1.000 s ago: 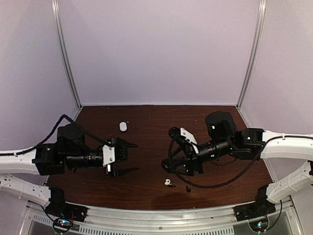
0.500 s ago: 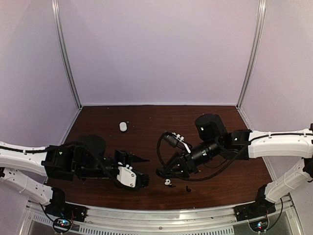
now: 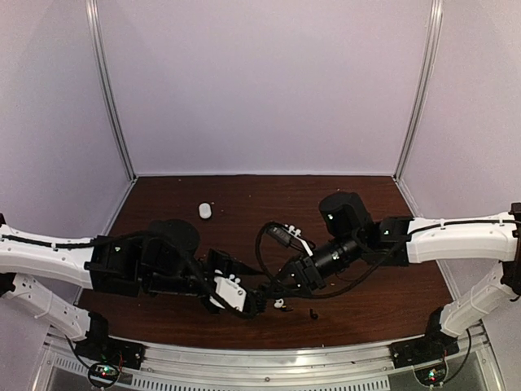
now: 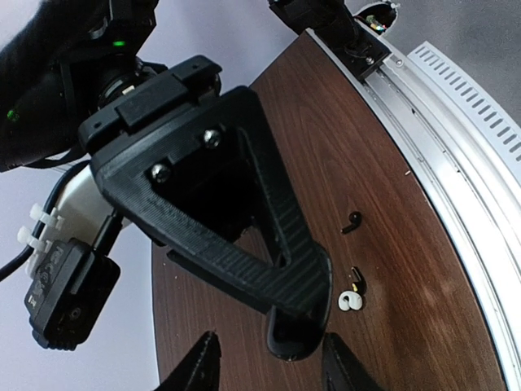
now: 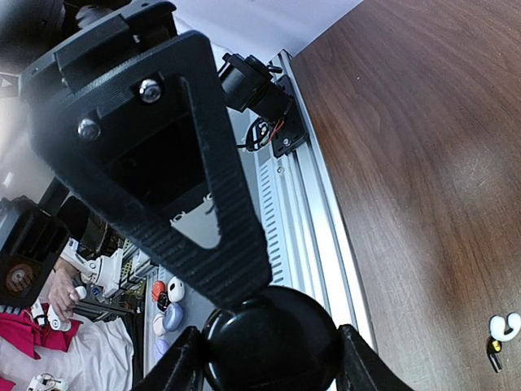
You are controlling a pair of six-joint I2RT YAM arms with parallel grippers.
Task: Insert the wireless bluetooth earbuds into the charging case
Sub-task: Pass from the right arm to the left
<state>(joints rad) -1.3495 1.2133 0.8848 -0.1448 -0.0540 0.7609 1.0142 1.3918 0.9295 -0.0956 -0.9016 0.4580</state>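
Both arms meet by the near edge, mid-table. The white earbud (image 3: 279, 304) lies just beside the right gripper (image 5: 264, 362), nearer it than the left gripper (image 4: 273, 368), whose fingers stand apart. A round black thing (image 5: 269, 322) sits between the right fingers — gripped or not, I cannot tell. The black earbud (image 3: 313, 314) lies rightward. The white case (image 3: 204, 210) sits far-left, well apart — contents unseen.
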